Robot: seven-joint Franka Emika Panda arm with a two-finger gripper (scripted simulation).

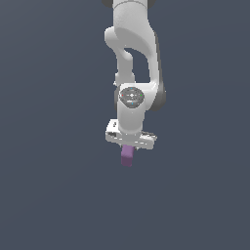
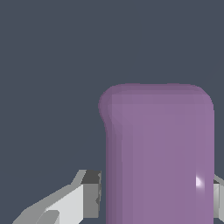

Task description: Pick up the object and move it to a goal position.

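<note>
The purple block [image 1: 127, 157] hangs below the white hand of my arm in the exterior view, near the picture's middle. My gripper [image 1: 128, 149] is closed around its upper part, and the fingers themselves are hidden there. In the wrist view the purple block [image 2: 159, 153] fills the space between the two grey fingertips [image 2: 90, 192], which stand at its two sides. The block sticks out well past the fingertips. No goal marker shows in either view.
A plain dark grey-blue ground [image 1: 49, 195] fills both views. The white arm [image 1: 132, 58] comes down from the top of the exterior view.
</note>
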